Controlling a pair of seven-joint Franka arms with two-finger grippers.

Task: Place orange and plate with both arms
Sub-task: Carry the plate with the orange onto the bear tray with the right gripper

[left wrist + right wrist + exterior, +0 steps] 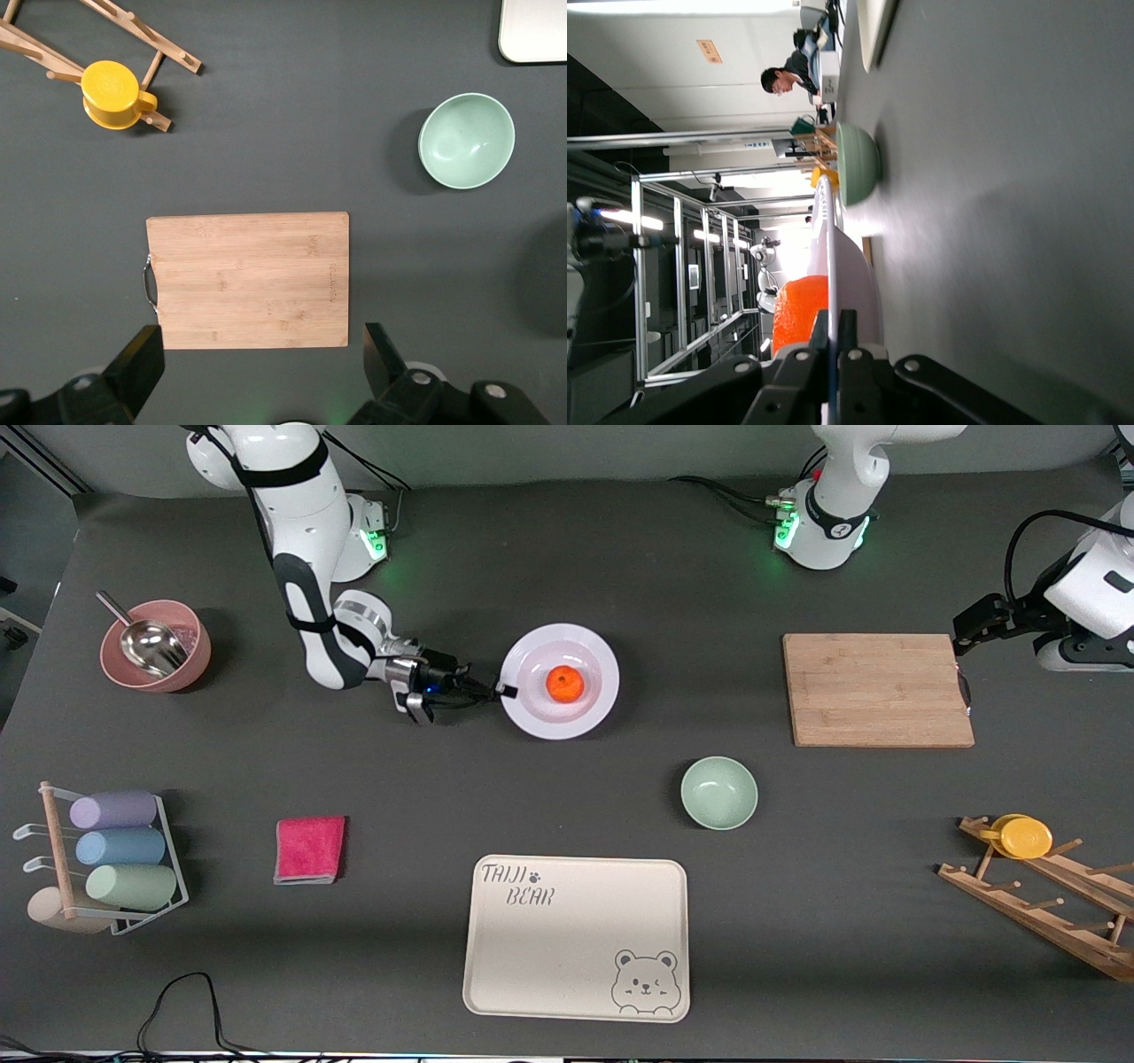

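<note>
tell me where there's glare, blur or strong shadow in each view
Front view: even light, a soft shadow beside the green bowl, green glow at both arm bases. Left wrist view: sharp, the left tool dark over the cutting board. Right wrist view: bright ceiling lights wash out the background above the plate, and the close orange looks soft.
</note>
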